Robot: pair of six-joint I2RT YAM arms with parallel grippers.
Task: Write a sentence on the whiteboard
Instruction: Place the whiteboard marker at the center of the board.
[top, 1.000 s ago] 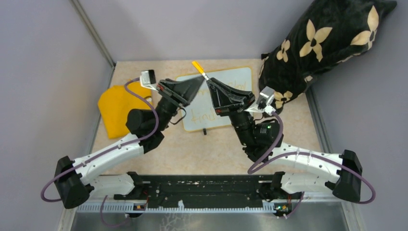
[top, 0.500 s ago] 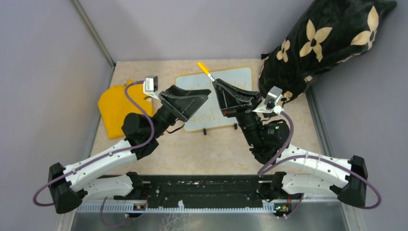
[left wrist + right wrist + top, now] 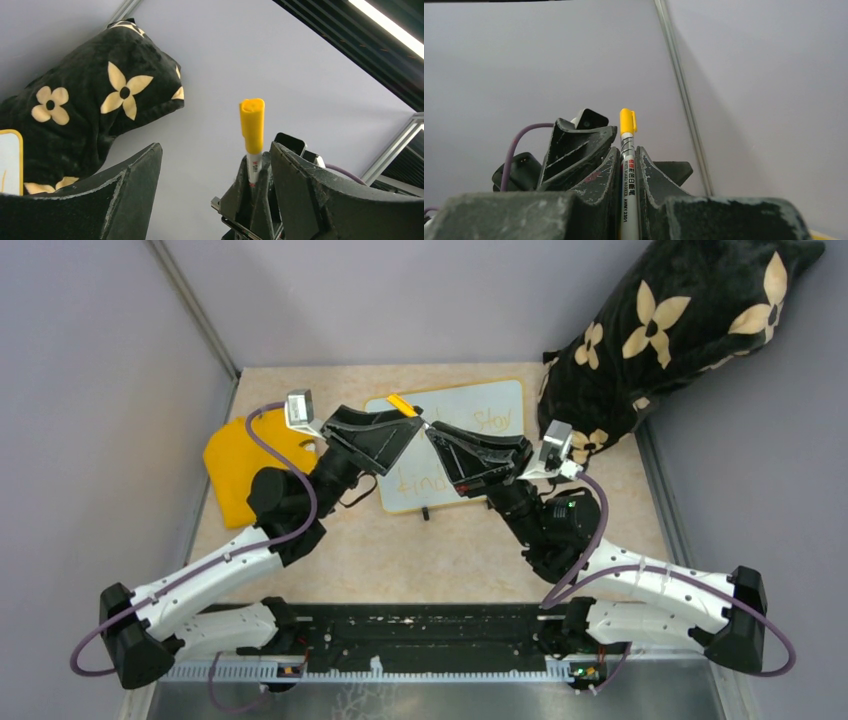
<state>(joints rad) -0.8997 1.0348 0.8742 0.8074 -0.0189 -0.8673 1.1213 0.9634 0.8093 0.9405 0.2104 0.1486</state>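
Whiteboard (image 3: 508,398) rests on the tabletop (image 3: 420,550) between the two arms, with the orange sentence (image 3: 491,421) written on it. Above it, the right jaws pinch a whiteboard marker (image 3: 629,172) upright, clear of the board. The left jaws stand spread either side of its yellow cap (image 3: 251,122), gripping nothing, which suggests the writing is done and the pen capped

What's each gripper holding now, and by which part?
The right gripper pinches the marker on its white barrel, below the yellow cap. The left gripper is open, holding nothing.
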